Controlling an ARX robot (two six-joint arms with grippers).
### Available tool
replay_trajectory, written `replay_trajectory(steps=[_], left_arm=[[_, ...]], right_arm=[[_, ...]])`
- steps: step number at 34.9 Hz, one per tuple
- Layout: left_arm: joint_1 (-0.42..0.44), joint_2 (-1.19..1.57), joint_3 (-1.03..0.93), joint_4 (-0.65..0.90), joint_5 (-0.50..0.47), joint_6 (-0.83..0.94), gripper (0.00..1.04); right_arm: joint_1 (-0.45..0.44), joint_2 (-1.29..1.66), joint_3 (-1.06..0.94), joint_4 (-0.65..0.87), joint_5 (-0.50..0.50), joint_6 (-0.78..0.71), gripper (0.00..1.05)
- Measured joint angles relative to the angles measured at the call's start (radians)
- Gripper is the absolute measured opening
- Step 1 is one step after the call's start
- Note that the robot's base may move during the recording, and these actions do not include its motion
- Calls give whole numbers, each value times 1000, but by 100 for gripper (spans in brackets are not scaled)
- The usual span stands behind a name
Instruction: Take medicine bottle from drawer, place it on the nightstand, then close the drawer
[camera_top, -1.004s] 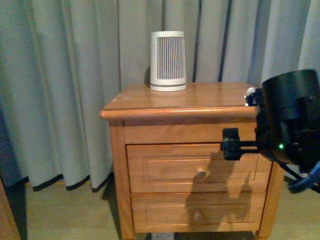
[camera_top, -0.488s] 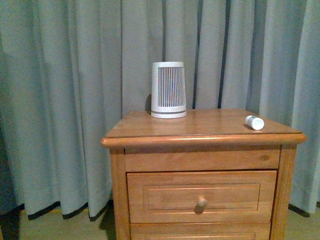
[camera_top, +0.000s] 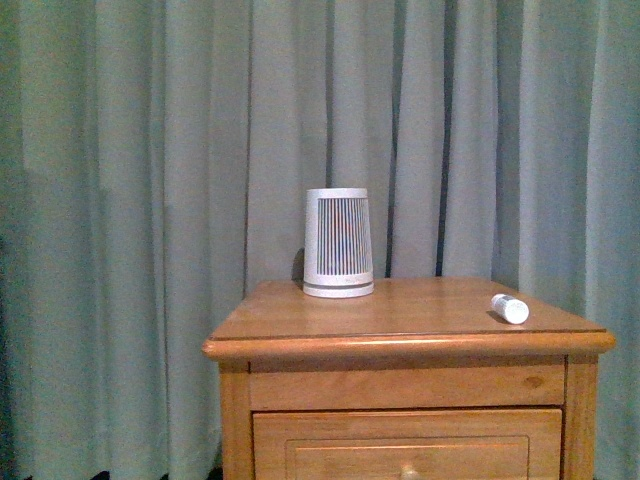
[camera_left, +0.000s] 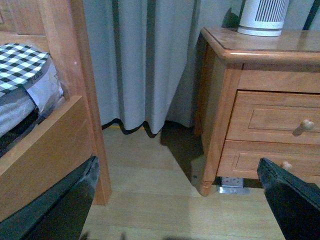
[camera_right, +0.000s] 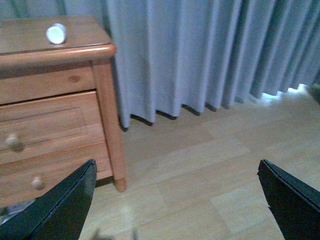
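Nightstand with its drawer shut, bottle on top.

The nightstand (camera_top: 400, 345) carries a ribbed white device (camera_top: 338, 243) at the back; the drawer (camera_left: 280, 125) sits flush (knob out); the medicine bottle (camera_top: 510, 309) lies on its side near the right edge. Both grippers' fingers stand wide apart, holding nothing.

The front camera faced the nightstand (camera_top: 400, 345) squarely; both wrist cameras (low, angled floorward) shared it from opposite sides.

White ribbed tapered device (camera_top: 338, 243) upright before pale grey-green pleated curtains (camera_top: 150, 200); wooden bed frame (camera_left: 75, 100) with checked bedding (camera_left: 20, 62); light wood-plank floor (camera_right: 200, 170).
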Motion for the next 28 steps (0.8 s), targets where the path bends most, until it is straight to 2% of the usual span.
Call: replay_trajectory(steps=[2,4,6,11,17,25,28], left_arm=[[0,0,0,0,0,0,98],[0,0,0,0,0,0,98],[0,0,0,0,1,0,98],[0,0,0,0,0,0,98],[0,0,0,0,0,0,98],[0,0,0,0,0,0,98],[0,0,0,0,0,0,98]], right_arm=[[-90,-40,-34,66,-278,-32,85],[-131,-76,-52,71,-487,-50,73],[-136,-92,-64,69,-558,-58,63],[-141,-141,-89,47,-563,-69,32],[-142,-184,-108,21,-563,-72,3],[-142,-248,-138,0,-564,-74,3],[-142,-360,-137,-137,-564,-74,3]])
